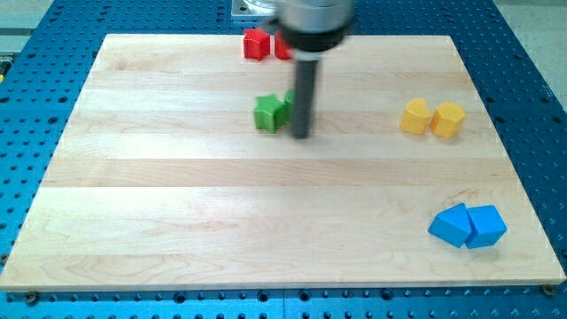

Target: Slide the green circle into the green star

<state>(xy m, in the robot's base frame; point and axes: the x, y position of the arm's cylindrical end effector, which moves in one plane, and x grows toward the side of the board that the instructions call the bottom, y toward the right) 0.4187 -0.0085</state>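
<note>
A green star-like block (268, 113) lies on the wooden board (177, 204) above centre. A second green block (289, 100), probably the green circle, sits just to its right, mostly hidden behind my rod. The two green blocks look to be touching. My tip (302, 136) rests on the board right beside them, at the lower right of the green pair. The rod rises to the arm's grey body at the view's top.
Two red blocks (257, 43) lie at the top edge, one partly hidden by the arm. Two yellow blocks (431, 118) sit side by side at the right. Two blue blocks (468, 225) sit together at the lower right. A blue perforated table surrounds the board.
</note>
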